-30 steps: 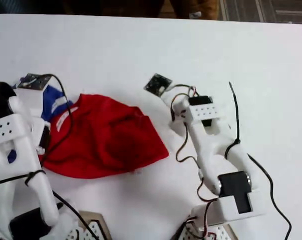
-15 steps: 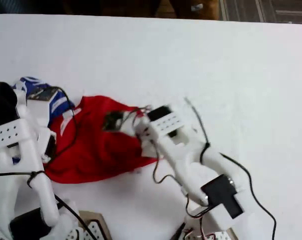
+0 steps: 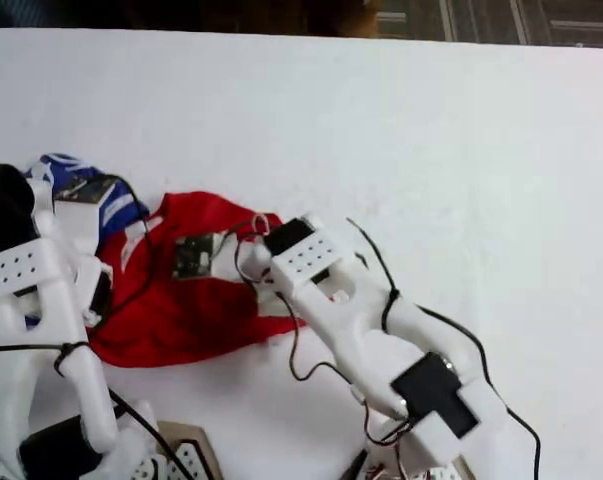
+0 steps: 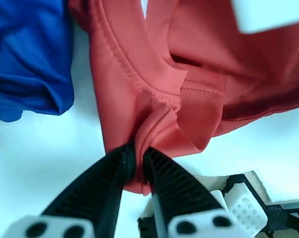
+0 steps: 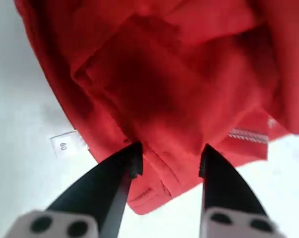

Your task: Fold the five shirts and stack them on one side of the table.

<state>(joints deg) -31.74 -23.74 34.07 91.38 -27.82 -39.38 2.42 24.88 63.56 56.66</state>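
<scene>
Crumpled red cloth shirt (image 3: 181, 320) on white table (image 3: 431, 130), left side nr the arms, partly under right arm (image 3: 361, 320). Left gripper (image 4: 138, 161) pinches its hem; right gripper (image 5: 169, 158) spread over folds. Blue cloth shirt (image 3: 129, 212) mostly hidden by left arm (image 3: 31, 300).

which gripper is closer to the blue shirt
Left. The left gripper pinches an edge of the red shirt beside the blue shirt; the right gripper is open over the red shirt, farther off.

place: robot test bench | evidence: white table (image 3: 501, 120), wired arms (image 3: 361, 320)
</scene>
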